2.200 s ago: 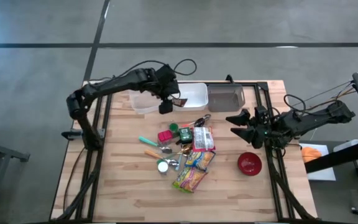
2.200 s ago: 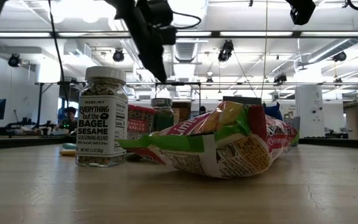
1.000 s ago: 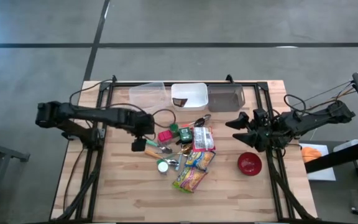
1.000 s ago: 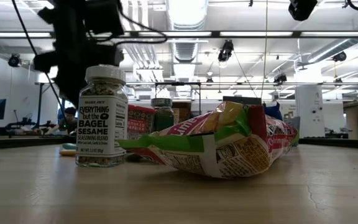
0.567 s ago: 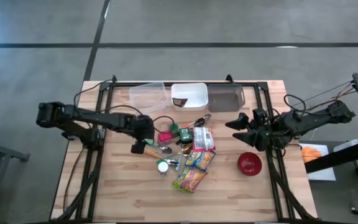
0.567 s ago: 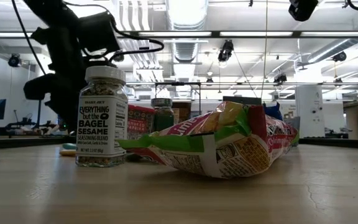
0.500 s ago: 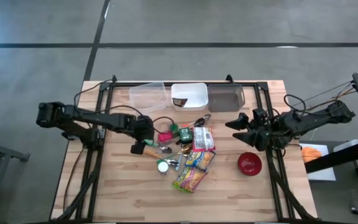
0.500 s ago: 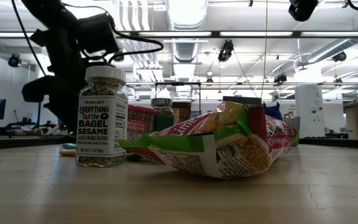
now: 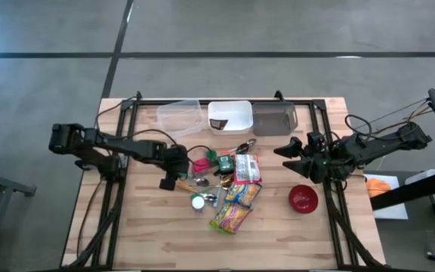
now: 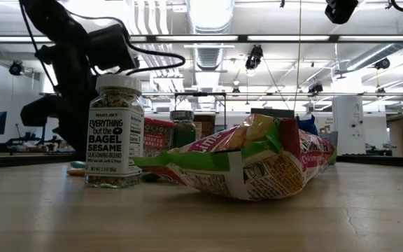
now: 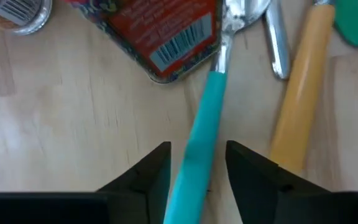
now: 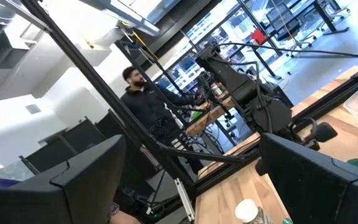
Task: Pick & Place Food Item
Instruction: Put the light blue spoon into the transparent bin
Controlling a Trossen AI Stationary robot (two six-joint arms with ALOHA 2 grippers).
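Observation:
A teal-handled spoon (image 11: 199,146) lies flat on the wooden table beside a yellow-handled utensil (image 11: 299,93) and a red tin (image 11: 161,31). My left gripper (image 11: 197,167) points down over it, open, one finger on each side of the teal handle (image 9: 177,171); a narrow gap shows on both sides. The food items, snack bags (image 9: 235,208) and a seasoning jar (image 10: 115,131), rest on the table to the right of it. My right gripper (image 9: 281,155) waits open, raised above the table's right side.
Three containers line the far edge: clear (image 9: 181,118), white (image 9: 230,114) with a brown item inside, grey metal (image 9: 274,118). A red bowl (image 9: 303,198) sits at the right. A green-lidded jar (image 9: 212,156) and more cutlery crowd the middle. A person shows beyond the table.
My left gripper has sunk toward the table onto the utensils at the left of the pile and rolled a little at the wrist. Nothing on the table has moved.

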